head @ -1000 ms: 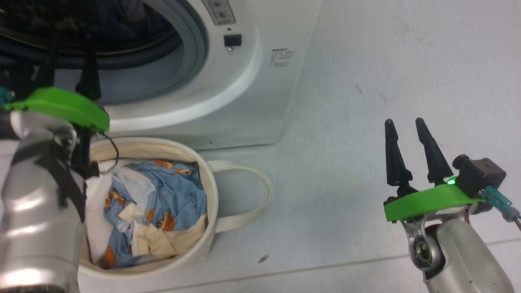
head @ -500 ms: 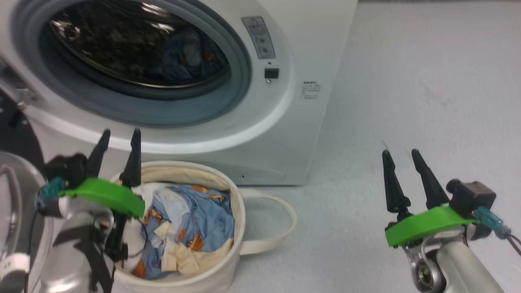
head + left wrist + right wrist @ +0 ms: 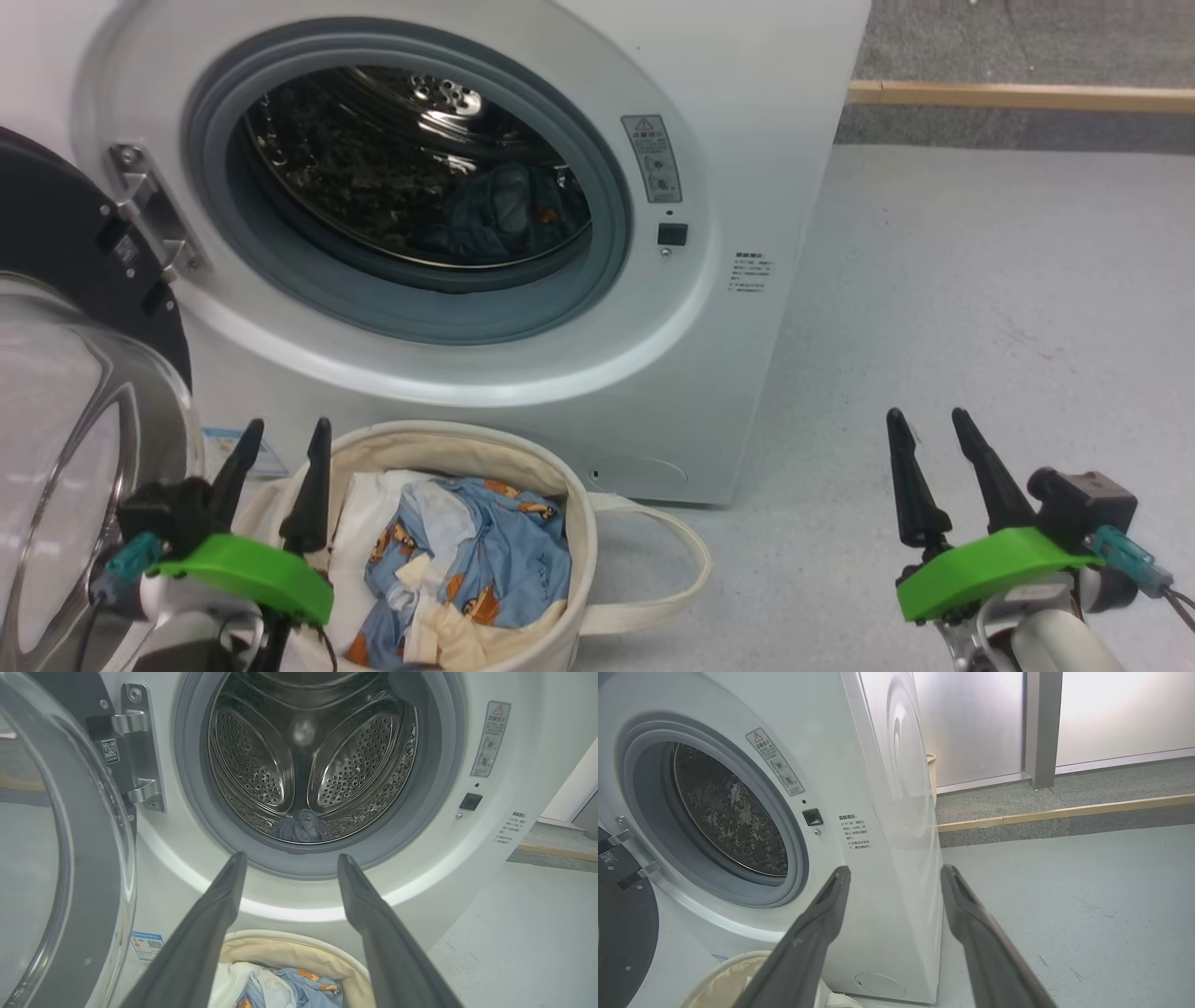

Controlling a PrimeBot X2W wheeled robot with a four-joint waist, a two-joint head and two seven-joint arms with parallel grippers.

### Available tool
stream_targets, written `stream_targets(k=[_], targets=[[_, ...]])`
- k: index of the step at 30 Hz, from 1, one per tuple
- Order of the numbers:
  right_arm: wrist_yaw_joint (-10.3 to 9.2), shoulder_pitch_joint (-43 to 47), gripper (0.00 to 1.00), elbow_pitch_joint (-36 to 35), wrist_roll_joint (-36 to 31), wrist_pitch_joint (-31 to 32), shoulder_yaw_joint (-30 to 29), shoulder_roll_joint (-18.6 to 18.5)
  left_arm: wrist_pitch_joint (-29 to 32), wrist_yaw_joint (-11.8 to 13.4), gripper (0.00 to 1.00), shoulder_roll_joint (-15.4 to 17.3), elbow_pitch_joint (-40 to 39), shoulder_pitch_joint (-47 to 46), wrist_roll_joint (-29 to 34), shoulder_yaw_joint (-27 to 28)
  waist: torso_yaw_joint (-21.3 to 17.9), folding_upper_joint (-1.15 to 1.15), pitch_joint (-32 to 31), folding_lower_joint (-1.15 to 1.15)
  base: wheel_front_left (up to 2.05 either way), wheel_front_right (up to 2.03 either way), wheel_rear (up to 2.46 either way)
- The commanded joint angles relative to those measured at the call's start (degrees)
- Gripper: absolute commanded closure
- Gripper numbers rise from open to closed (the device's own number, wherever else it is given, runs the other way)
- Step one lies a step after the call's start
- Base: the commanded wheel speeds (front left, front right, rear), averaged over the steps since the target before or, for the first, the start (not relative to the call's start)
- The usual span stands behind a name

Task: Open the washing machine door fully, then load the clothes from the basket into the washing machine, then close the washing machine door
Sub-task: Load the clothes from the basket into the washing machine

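Washing machine door (image 3: 84, 401) stands open; clothes (image 3: 513, 560) lie in basket (image 3: 448, 439) before washing machine (image 3: 747, 140). Left gripper (image 3: 288, 437) and right gripper (image 3: 926, 425): both spread wide, empty.

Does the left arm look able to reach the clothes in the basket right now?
Likely yes: the left pincer is open at the basket's left rim, the clothes lie uncovered beside it, and the washing machine door hangs clear to its left.
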Motion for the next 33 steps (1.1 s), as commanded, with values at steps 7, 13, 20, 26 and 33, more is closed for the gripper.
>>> stream_targets(k=[7,13,20,26,33], targets=[[0.03,-0.33,0.00,-1.91,0.13,-0.71,0.47,-1.04,-0.27,-0.33,0.00,0.49,-3.66,0.01,0.95,2.95,0.77,0.00,-0.35,0.02,0.00,0.00,0.00],[0.03,-0.39,0.00,-1.98,0.16,-0.71,0.29,-0.98,-0.27,-0.33,0.00,0.28,-4.09,0.10,1.55,2.74,0.91,0.00,-0.11,0.02,0.00,0.00,0.00],[0.03,-0.81,0.00,-2.05,0.12,-0.71,0.20,-1.00,-0.27,-0.33,0.00,0.11,-4.51,0.19,1.98,3.32,0.65,0.00,-0.09,0.02,0.00,0.00,0.00],[0.03,-1.05,0.00,-2.11,0.05,-0.71,0.34,-1.16,-0.27,-0.33,0.00,-0.13,-4.92,0.30,2.11,3.65,0.60,0.00,-0.05,0.02,0.00,0.00,0.00],[0.03,-1.23,0.00,-2.11,0.03,-0.71,0.36,-1.15,-0.27,-0.33,0.00,-0.21,-4.72,0.19,1.93,4.10,0.39,0.00,-0.04,0.02,0.00,0.00,0.00]])
